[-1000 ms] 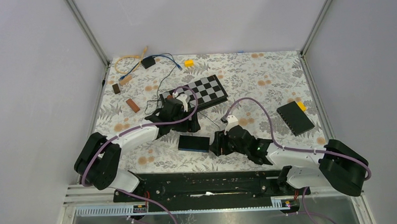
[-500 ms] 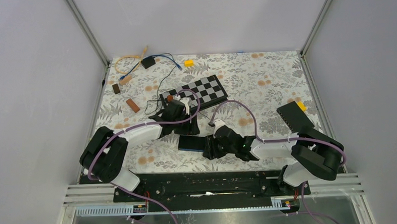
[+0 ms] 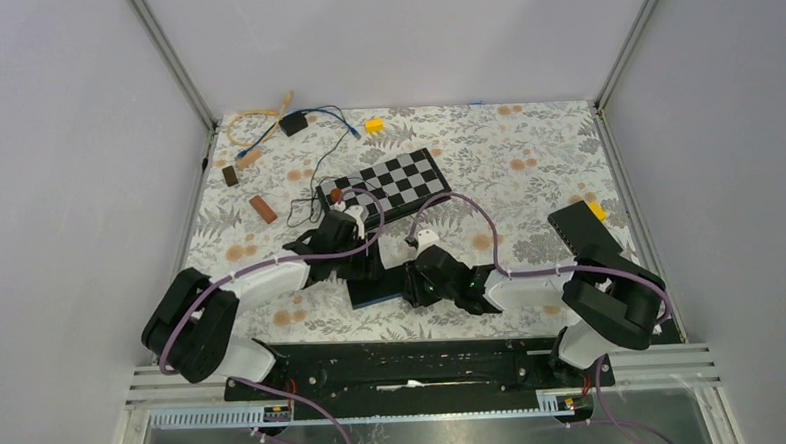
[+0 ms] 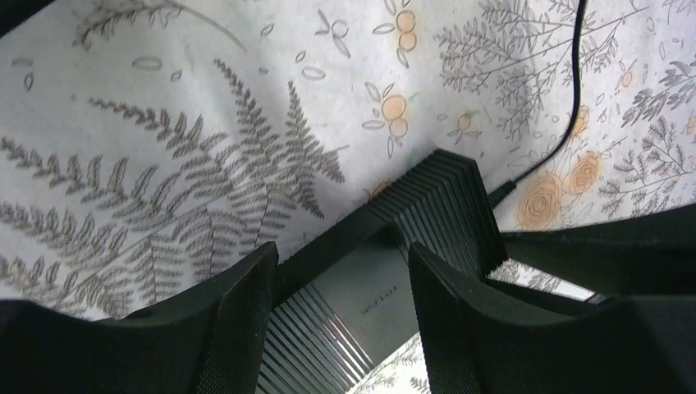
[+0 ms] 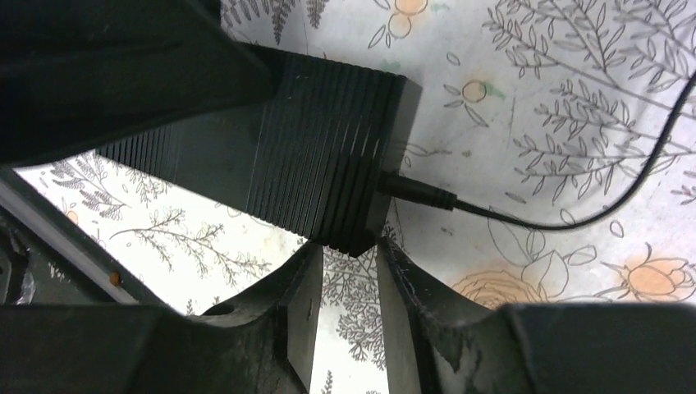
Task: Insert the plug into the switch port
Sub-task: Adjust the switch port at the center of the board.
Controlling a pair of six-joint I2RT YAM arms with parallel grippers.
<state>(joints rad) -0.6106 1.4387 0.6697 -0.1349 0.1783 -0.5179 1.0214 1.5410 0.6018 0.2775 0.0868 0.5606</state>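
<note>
Right wrist view is showing the plug (image 5: 414, 194) seemingly sitting in the switch (image 5: 320, 156) at frame centre; the right hand (image 5: 349, 254), narrowly open and empty, is risking shoving its corner, the left hand (image 4: 341, 263) straddling it part-open, unclamped.

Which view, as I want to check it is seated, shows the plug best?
The right wrist view: the plug lies unobstructed, its tip in the side of the switch. The left wrist view catches only its end past the switch's far corner. The top view is too distant to show it.
</note>
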